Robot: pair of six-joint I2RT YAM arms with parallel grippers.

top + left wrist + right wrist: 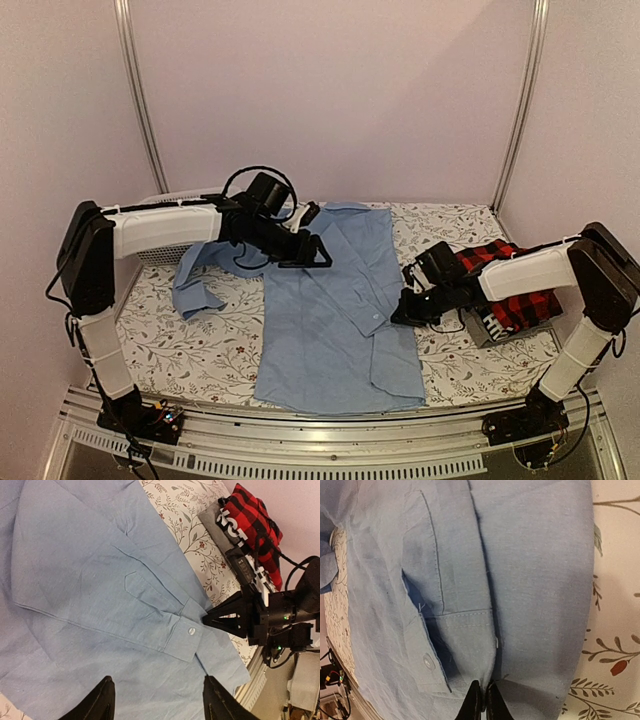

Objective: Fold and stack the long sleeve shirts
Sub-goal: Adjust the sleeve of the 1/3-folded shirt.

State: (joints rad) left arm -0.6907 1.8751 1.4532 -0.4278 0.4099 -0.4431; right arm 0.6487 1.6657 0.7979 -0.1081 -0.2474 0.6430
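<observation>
You will find white link shells and black joint housings on the left arm [160, 228] and right arm [525, 272]. The left gripper [157, 679] and right gripper [484, 682] carry black tapered fingers [102, 700]. A black cable [240, 175] loops at the left wrist. Green lights [285, 617] dot the right wrist.

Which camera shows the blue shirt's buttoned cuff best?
Left wrist: the cuff lies flat, whole, button clear, on the blue shirt. Right wrist shows it close but creased and shadowed, beside the right gripper. Top external shows it small.
</observation>
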